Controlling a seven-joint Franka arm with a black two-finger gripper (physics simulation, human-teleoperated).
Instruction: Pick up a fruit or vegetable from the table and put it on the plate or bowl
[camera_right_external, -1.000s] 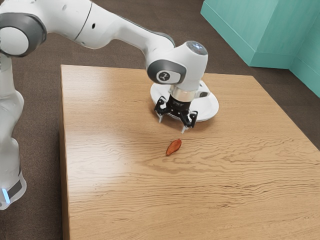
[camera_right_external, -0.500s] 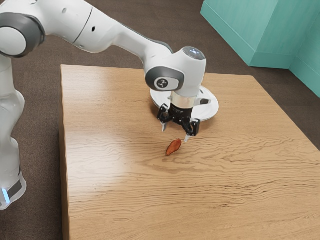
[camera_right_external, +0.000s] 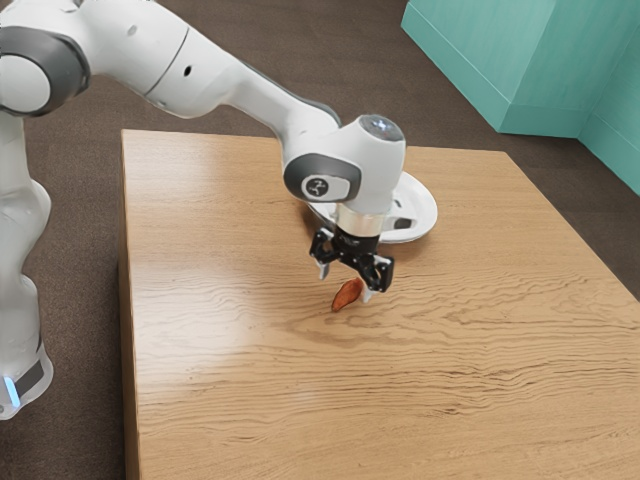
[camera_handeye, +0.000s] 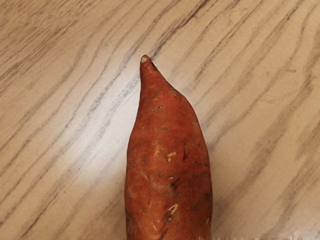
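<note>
An orange-brown sweet potato (camera_right_external: 345, 296) lies flat on the wooden table (camera_right_external: 250, 350), near its middle. My gripper (camera_right_external: 346, 281) hovers just above it, fingers spread open on either side of its upper end and not touching it. In the wrist view the sweet potato (camera_handeye: 167, 170) lies directly under my hand, its pointed tip aimed away from the camera. A white plate (camera_right_external: 415, 210) sits on the table behind the gripper, partly hidden by my wrist.
The table's edge on the exterior view's left runs along dark brown floor. A teal wall or cabinet (camera_right_external: 520, 60) stands beyond the table at the upper right. Bare wood lies all around the sweet potato.
My hand has moved from over the plate's front rim down and toward the sweet potato, ending just above it. The sweet potato and plate have stayed put.
</note>
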